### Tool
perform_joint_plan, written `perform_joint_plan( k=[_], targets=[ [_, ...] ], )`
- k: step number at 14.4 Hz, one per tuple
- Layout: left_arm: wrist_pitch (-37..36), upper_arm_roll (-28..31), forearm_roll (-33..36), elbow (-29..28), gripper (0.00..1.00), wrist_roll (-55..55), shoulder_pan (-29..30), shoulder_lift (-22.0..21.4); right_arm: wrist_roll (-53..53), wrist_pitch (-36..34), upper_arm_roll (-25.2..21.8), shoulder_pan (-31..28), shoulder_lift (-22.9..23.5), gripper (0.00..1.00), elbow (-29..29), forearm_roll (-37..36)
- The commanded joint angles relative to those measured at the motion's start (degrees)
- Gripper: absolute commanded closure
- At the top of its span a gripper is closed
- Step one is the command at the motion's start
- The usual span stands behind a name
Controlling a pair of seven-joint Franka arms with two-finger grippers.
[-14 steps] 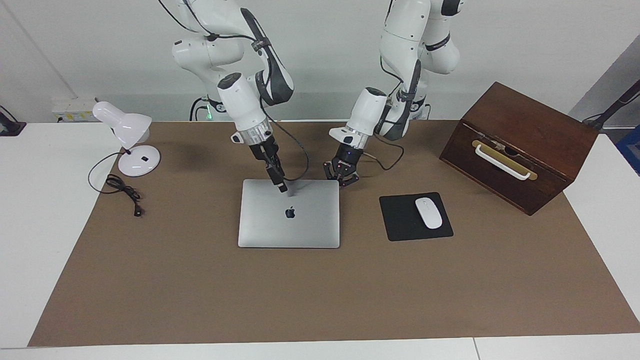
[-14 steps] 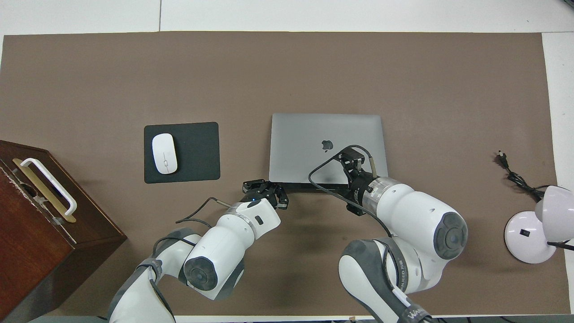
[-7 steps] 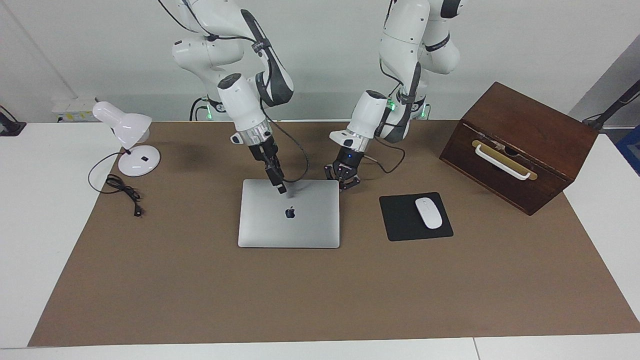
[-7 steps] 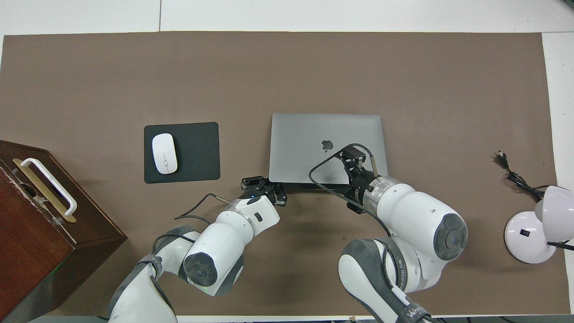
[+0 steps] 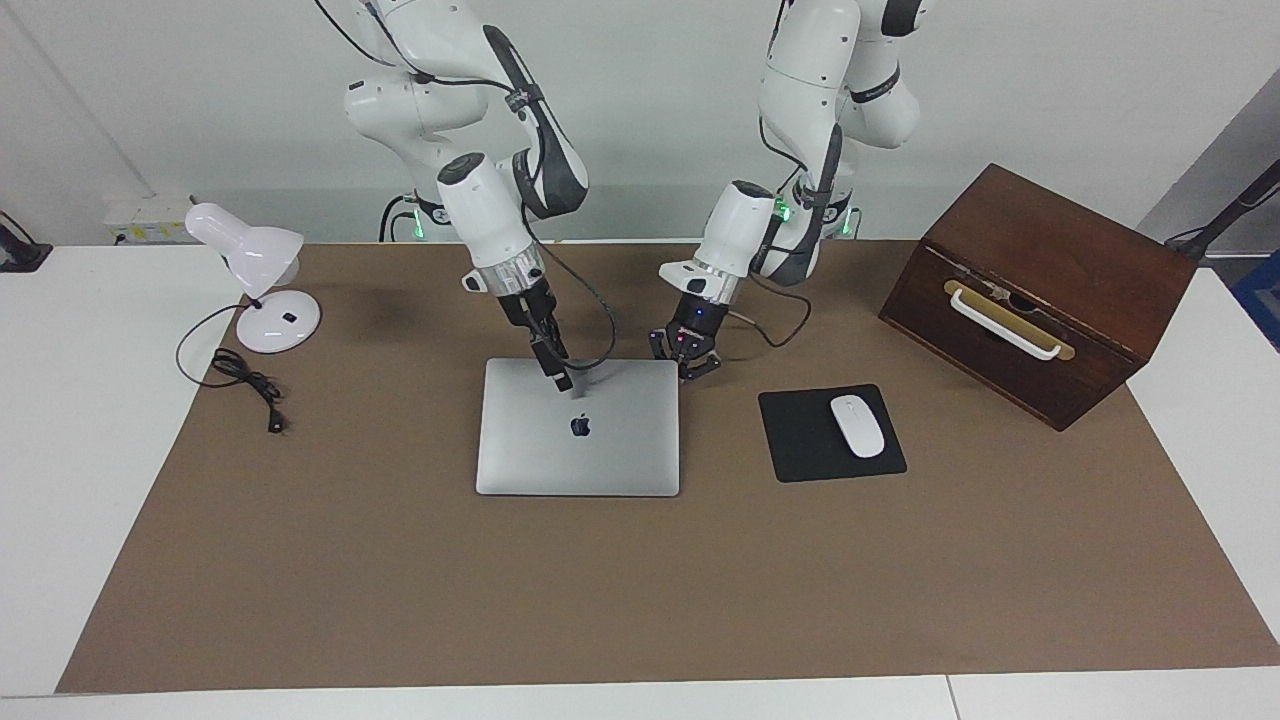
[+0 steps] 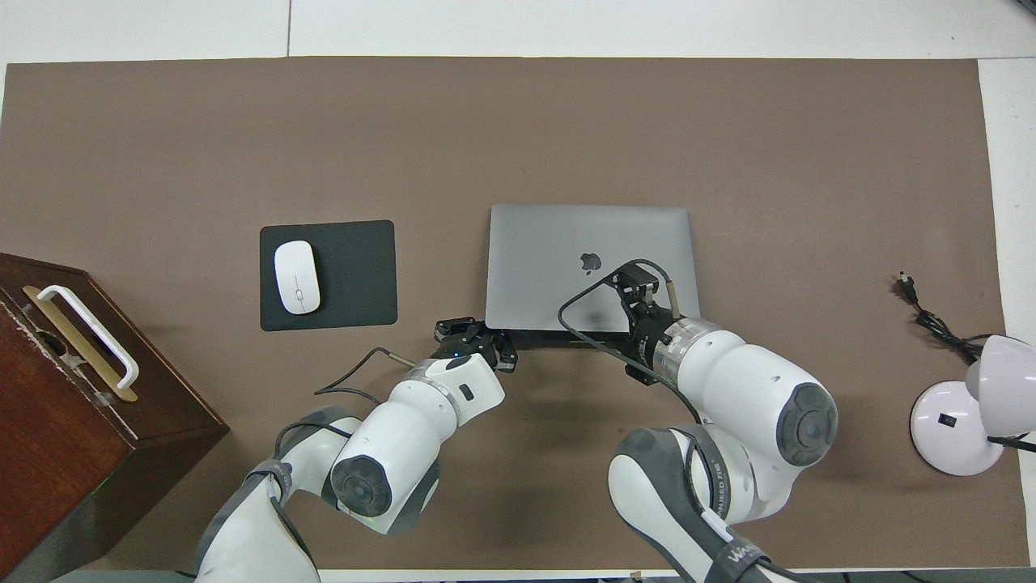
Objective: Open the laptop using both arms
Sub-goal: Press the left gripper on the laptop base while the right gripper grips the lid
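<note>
The silver-grey laptop lies closed and flat on the brown mat, apple logo up; it also shows in the overhead view. My right gripper is open, its tip above the lid near the edge nearest the robots, just by the logo; the overhead view shows it over that same spot. My left gripper is open and low at the laptop's corner nearest the robots, toward the left arm's end; in the overhead view it sits at that corner's edge.
A black mouse pad with a white mouse lies beside the laptop toward the left arm's end. A brown wooden box stands past it. A white desk lamp and its cable sit toward the right arm's end.
My left gripper has stayed at the laptop's near corner. My right gripper has stayed above the lid, and the laptop has stayed closed.
</note>
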Motion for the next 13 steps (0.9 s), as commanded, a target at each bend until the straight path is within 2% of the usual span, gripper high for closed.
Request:
perform_joint_plan(
  k=[1,13],
  targets=[
    [1.2,0.3,-0.2,1.1,1.00,1.3,0.0,2.0,-3.4,1.8,0.8,-0.9,1.4,0.00,1.3,1.4],
    [1.2,0.3,-0.2,1.1,1.00,1.5,0.0,2.4,-7.1,2.2,0.7,-1.9,4.5,0.00,6.4,1.4]
  ],
)
